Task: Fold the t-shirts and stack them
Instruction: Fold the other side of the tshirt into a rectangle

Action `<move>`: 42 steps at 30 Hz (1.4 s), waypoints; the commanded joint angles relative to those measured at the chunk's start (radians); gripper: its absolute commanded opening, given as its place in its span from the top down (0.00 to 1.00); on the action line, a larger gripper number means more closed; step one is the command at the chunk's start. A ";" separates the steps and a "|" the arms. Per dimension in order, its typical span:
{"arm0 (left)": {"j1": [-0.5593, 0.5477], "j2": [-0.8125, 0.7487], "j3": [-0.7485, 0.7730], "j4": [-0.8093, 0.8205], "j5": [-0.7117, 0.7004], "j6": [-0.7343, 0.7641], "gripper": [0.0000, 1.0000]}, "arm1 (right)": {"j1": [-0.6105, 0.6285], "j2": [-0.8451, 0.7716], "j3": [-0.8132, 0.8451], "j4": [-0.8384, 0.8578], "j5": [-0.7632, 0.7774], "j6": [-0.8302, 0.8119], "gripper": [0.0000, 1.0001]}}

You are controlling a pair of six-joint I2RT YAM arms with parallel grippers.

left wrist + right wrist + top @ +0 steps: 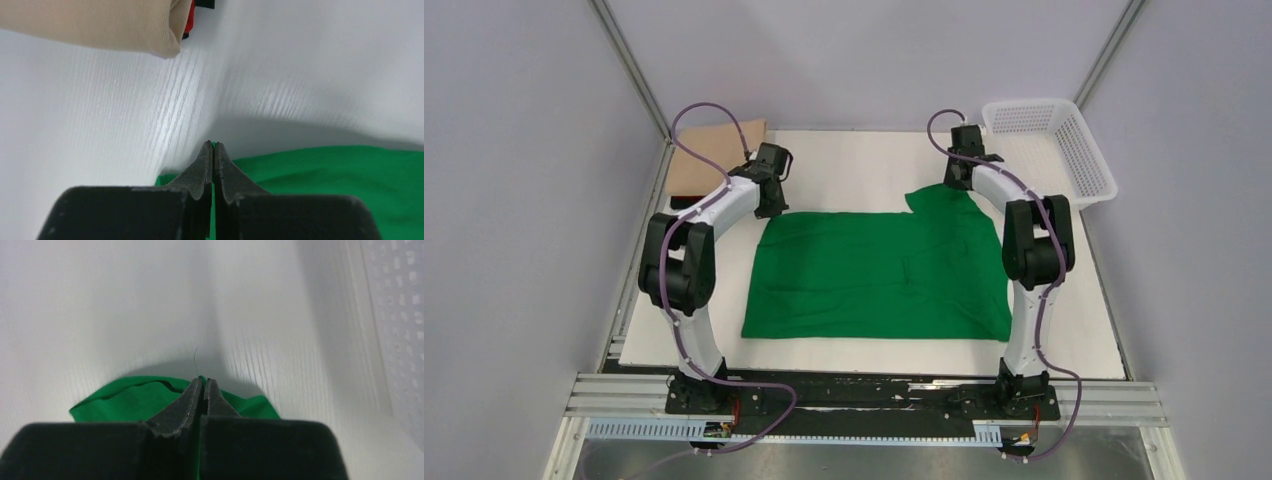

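Far left corner of the tabletop (pixel 854 160): a folded tan t-shirt (pixel 709 160), lying apart from the green one. Next, the left arm, rising from its base at the near edge, elbow high, forearm slanting inward and down. Left tool (pixel 772 200) at the far left corner of the green t-shirt (pixel 879 270), clenched on the cloth, a sliver of green caught between the closed fingertips (pixel 207 155) in its wrist view. Green t-shirt spread flat across the middle of the tabletop, one sleeve poking out at its far right. Right arm mirrored: elbow raised, wrist reaching down beside that sleeve. Right tool (pixel 957 183) likewise pinched shut on a small lifted fold of green, a loose thread above the tips. Far right corner: a white mesh basket (pixel 1064 150), near the right wrist, not touching the shirt.
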 commanded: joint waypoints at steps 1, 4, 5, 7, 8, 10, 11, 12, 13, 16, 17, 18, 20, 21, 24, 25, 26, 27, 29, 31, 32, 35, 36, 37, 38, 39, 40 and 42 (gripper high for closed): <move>-0.015 -0.104 -0.048 0.014 0.002 0.018 1.00 | 0.012 -0.187 -0.118 0.040 -0.035 -0.017 1.00; -0.030 -0.160 -0.091 0.022 0.006 0.019 1.00 | 0.016 -0.311 -0.235 0.039 -0.043 -0.004 1.00; -0.032 -0.171 -0.115 0.023 0.007 0.018 1.00 | 0.017 -0.348 -0.274 0.037 -0.043 0.001 1.00; -0.039 -0.211 -0.152 0.025 0.007 0.013 1.00 | 0.019 -0.420 -0.344 0.024 -0.046 0.021 1.00; -0.042 -0.236 -0.163 0.025 0.007 0.012 1.00 | 0.020 -0.456 -0.373 0.013 -0.048 0.033 1.00; -0.046 -0.280 -0.198 0.024 0.004 0.007 1.00 | 0.022 -0.522 -0.429 -0.012 -0.048 0.053 1.00; -0.047 -0.294 -0.221 0.024 0.003 0.006 1.00 | 0.024 -0.553 -0.455 -0.026 -0.044 0.060 1.00; -0.048 -0.322 -0.232 0.024 0.006 0.005 1.00 | 0.026 -0.586 -0.478 -0.042 -0.033 0.065 1.00; -0.049 -0.335 -0.252 0.025 0.008 0.006 1.00 | 0.028 -0.620 -0.498 -0.068 -0.021 0.069 1.00; -0.054 -0.400 -0.297 0.020 0.011 0.023 1.00 | 0.032 -0.718 -0.544 -0.136 0.010 0.088 1.00; -0.056 -0.414 -0.305 0.019 0.012 0.031 1.00 | 0.034 -0.749 -0.557 -0.160 0.011 0.094 1.00; -0.059 -0.442 -0.324 0.020 0.013 0.033 1.00 | 0.035 -0.780 -0.568 -0.184 0.009 0.102 1.00; -0.063 -0.487 -0.353 0.030 0.018 0.041 1.00 | 0.038 -0.838 -0.592 -0.226 0.006 0.134 1.00; -0.066 -0.516 -0.364 0.038 0.024 0.044 1.00 | 0.039 -0.866 -0.604 -0.243 0.002 0.144 1.00; -0.068 -0.565 -0.417 0.054 0.035 0.042 1.00 | 0.039 -0.931 -0.642 -0.294 -0.006 0.171 1.00; -0.068 -0.584 -0.427 0.055 0.035 0.039 1.00 | 0.039 -0.953 -0.648 -0.318 0.000 0.181 1.00; -0.069 -0.591 -0.445 0.054 0.034 0.037 1.00 | 0.040 -0.966 -0.652 -0.345 0.015 0.193 1.00; -0.068 -0.606 -0.454 0.053 0.032 0.030 1.00 | 0.039 -0.979 -0.654 -0.378 0.026 0.207 1.00; -0.068 -0.621 -0.479 0.050 0.030 0.018 1.00 | 0.039 -1.001 -0.657 -0.435 0.041 0.229 1.00; -0.069 -0.631 -0.502 0.043 0.030 0.003 1.00 | 0.040 -1.024 -0.656 -0.499 0.038 0.259 1.00; -0.069 -0.635 -0.519 0.042 0.033 -0.001 1.00 | 0.039 -1.036 -0.656 -0.523 0.032 0.272 1.00; -0.070 -0.655 -0.561 0.047 0.044 -0.021 1.00 | 0.040 -1.066 -0.658 -0.582 0.000 0.305 0.99; -0.070 -0.660 -0.569 0.050 0.051 -0.028 1.00 | 0.039 -1.072 -0.661 -0.600 -0.012 0.313 0.98; -0.070 -0.662 -0.581 0.050 0.057 -0.030 1.00 | 0.040 -1.074 -0.665 -0.616 -0.025 0.323 0.97; -0.070 -0.665 -0.588 0.050 0.071 -0.034 0.99 | 0.039 -1.071 -0.669 -0.637 -0.039 0.338 0.95; -0.069 -0.667 -0.600 0.049 0.078 -0.038 0.97 | 0.039 -1.066 -0.675 -0.659 -0.057 0.351 0.94; -0.069 -0.667 -0.606 0.040 0.081 -0.046 0.94 | 0.039 -1.063 -0.683 -0.682 -0.078 0.366 0.92; -0.070 -0.669 -0.623 0.016 0.064 -0.069 0.83 | 0.040 -1.053 -0.699 -0.745 -0.100 0.405 0.89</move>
